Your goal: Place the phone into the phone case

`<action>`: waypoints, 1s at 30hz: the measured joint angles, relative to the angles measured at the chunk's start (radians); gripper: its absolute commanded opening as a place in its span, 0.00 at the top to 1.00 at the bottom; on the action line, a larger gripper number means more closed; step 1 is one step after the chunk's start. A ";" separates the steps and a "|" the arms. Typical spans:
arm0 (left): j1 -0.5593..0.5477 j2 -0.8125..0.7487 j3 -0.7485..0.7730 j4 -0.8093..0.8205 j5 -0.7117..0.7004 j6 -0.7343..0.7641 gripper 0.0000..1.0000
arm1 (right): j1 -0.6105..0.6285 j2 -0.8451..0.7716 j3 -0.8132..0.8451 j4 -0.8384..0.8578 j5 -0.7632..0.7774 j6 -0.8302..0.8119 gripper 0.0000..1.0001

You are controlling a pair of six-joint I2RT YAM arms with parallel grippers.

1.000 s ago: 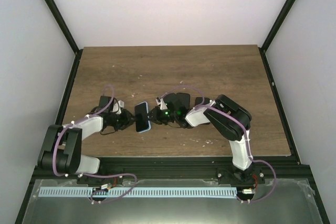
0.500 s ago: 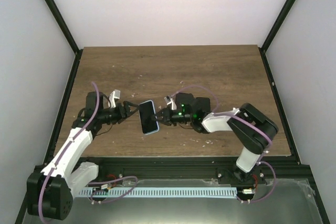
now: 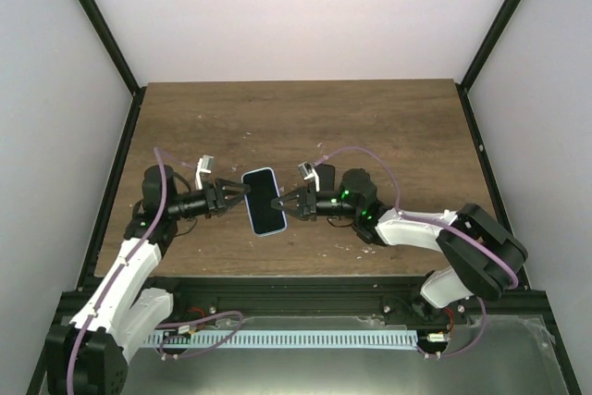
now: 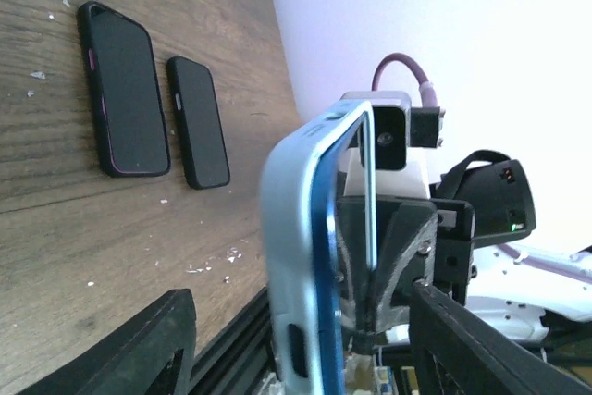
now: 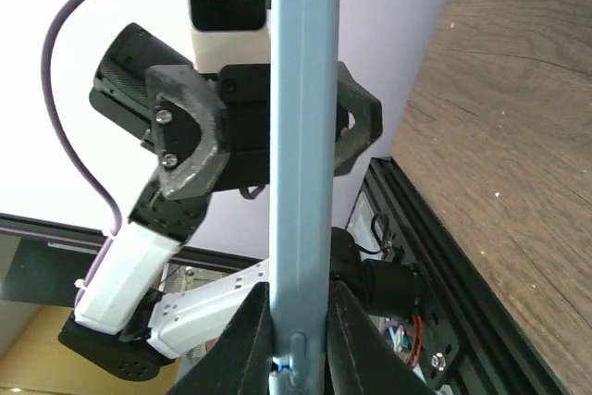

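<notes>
- Right end effector [image 3: 283, 203] pinches the light-blue-rimmed, dark-screened phone [image 3: 264, 202] above the brown wooden table [image 3: 370, 117].
- Left end effector [image 3: 238, 195] gapes wide at the phone's opposite edge.

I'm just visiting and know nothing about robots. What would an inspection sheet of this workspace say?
Surface: wooden table.
Job's things: blue-rimmed phone held off the table; larger dark slab and smaller dark slab lying side by side, phone or case unclear.
Clutter: white specks.
Grippers: right gripper shut on the phone's edge; left gripper open around the opposite edge.
Cables: purple cables looped along both arms.
Surroundings: white walls, black frame.
</notes>
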 measured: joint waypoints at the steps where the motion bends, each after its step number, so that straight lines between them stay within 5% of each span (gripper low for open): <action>1: 0.000 0.000 -0.006 0.013 0.005 -0.012 0.44 | 0.000 -0.003 0.000 0.006 0.000 0.005 0.91; 17: -0.003 0.032 -0.053 0.125 0.047 -0.101 0.98 | 0.011 0.018 -0.006 0.019 0.001 0.042 0.73; 25: -0.003 0.062 -0.017 0.039 0.048 -0.060 0.95 | 0.015 0.037 -0.006 0.008 0.003 0.047 0.87; 30: -0.001 0.084 -0.009 0.026 0.051 -0.058 0.73 | 0.015 0.047 -0.006 0.027 0.005 0.065 0.90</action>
